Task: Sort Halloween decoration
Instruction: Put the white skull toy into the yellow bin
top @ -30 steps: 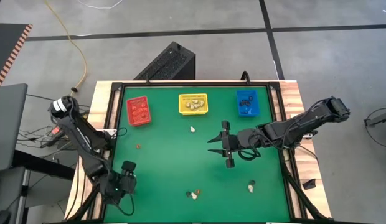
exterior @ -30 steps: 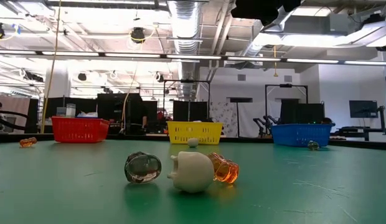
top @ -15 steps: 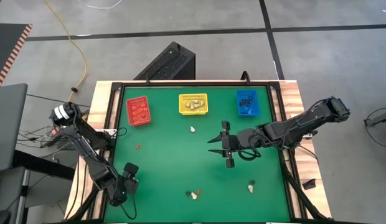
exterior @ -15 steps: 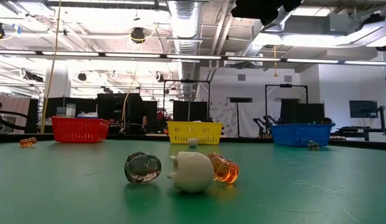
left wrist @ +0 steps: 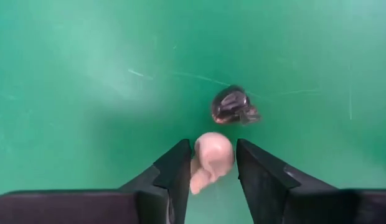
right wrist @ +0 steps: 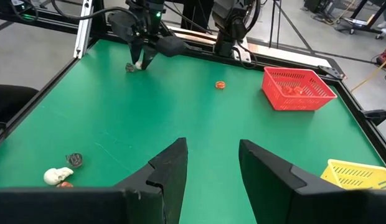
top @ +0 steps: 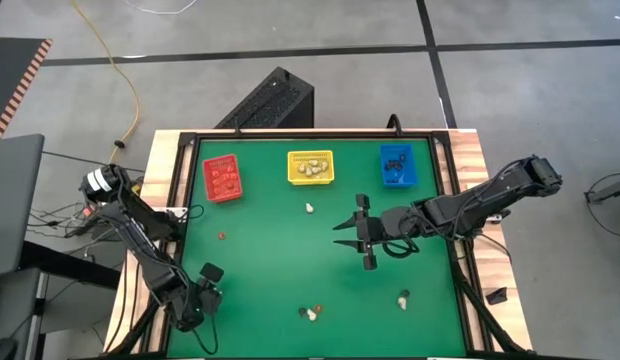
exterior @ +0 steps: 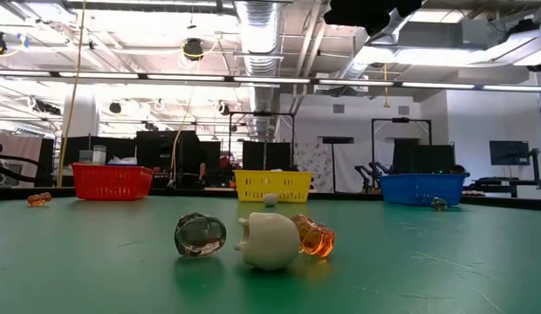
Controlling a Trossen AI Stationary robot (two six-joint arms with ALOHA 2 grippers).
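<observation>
My left gripper (left wrist: 213, 169) stands at the table's near left corner (top: 206, 285), pointing steeply down. It is part open around a cream trinket (left wrist: 213, 158). A black trinket (left wrist: 233, 106) lies on the mat just beyond the fingertips. My right gripper (top: 340, 235) hangs open over the middle of the mat and holds nothing (right wrist: 211, 155). More Halloween decoration lies loose on the mat. There is a cream piece (top: 309, 208), an orange one (top: 221, 236), another cream one (top: 403, 297), and a near-edge cluster (top: 310, 312) of a glassy dark piece (exterior: 201, 235), a cream piece (exterior: 269, 240) and an orange piece (exterior: 316, 237). My left gripper has the cream trinket between its two fingers, one finger (left wrist: 180, 171) at each of its sides (left wrist: 198, 163). The fingers come from above, slanting steeply down. The trinket rests on the green mat, as the right wrist view also shows (right wrist: 138, 64).
A red bin (top: 222, 178), a yellow bin (top: 310, 167) and a blue bin (top: 397, 165) stand in a row along the far edge, each with trinkets inside. A raised black frame (top: 190, 230) borders the green mat.
My left gripper has sunk toward the mat at the near left corner and rolled a little, then kept still. My right gripper has not moved.
</observation>
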